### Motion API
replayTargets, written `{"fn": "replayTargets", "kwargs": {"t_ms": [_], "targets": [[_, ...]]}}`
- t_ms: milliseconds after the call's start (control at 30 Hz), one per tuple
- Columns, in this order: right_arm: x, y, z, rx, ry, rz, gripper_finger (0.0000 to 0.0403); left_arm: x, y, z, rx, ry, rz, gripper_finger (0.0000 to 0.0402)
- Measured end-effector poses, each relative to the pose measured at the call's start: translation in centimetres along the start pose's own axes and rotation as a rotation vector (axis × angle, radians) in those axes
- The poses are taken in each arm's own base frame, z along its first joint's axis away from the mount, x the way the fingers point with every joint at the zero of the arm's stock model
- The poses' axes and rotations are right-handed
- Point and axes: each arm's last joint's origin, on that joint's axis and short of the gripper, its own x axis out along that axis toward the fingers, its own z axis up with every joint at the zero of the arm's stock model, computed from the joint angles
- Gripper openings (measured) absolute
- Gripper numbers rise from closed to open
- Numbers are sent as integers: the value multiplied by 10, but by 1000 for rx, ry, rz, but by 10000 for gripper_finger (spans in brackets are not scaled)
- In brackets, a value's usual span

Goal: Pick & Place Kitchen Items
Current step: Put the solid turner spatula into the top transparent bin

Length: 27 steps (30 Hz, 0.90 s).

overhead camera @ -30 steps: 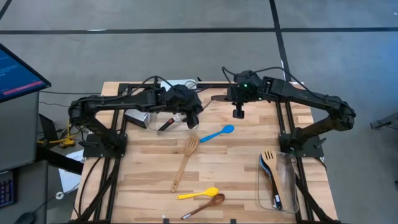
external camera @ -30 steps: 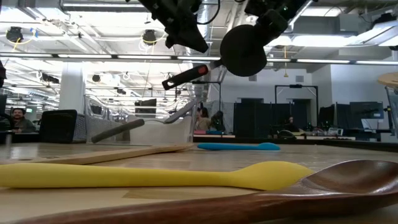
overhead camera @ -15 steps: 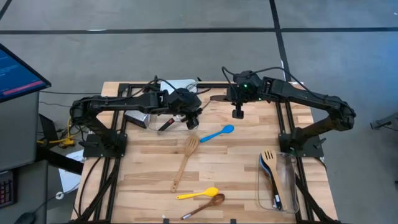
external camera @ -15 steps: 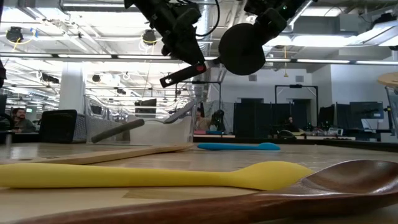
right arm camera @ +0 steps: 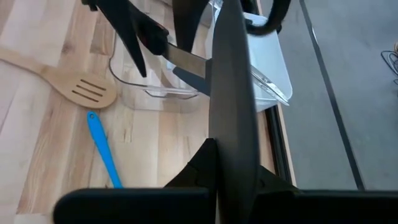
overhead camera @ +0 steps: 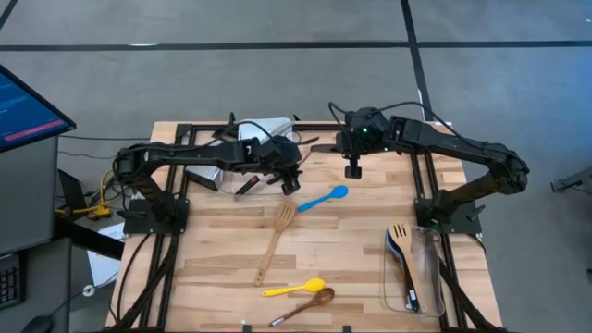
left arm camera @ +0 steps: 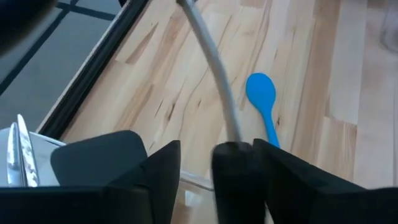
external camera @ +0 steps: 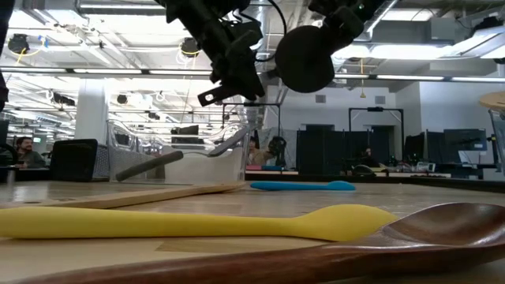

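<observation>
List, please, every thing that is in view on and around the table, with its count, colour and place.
blue spoon: 1, blue, table centre
wooden slotted turner: 1, light wood, centre front
yellow spoon: 1, yellow, front edge
dark wooden spoon: 1, brown, beside the yellow one
left tub: 1, clear, back left, utensils inside
right tub: 1, clear, front right, utensils inside
black spatula: 1, black, held in the air
monitor: 1, blue screen, beyond the table's left side
left gripper: open, over the left tub
right gripper: shut on the black spatula, back centre
</observation>
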Motion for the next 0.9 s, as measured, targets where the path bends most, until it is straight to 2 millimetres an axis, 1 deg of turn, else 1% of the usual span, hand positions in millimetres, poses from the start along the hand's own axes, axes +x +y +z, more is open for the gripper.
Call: {"fn": "replayTargets", "kwargs": {"t_ms": [167,433,500,667,900], "targets": [[0,0,0,0,2,-2,0,-4,1,2,-4,-20,0,154],[0,0,0,1,3,-1,0,-4,1,2,-5,-13,3,59],[0,0,0,3,3,-4,0,-4,1,2,-5,-14,6,41],[0,-1,0,20,-2,-7,12,-4,1,2,-2,-15,6,40],[-1,0,0,54,-4,-3,63,-2,9,1,11,-3,19,40]]}}
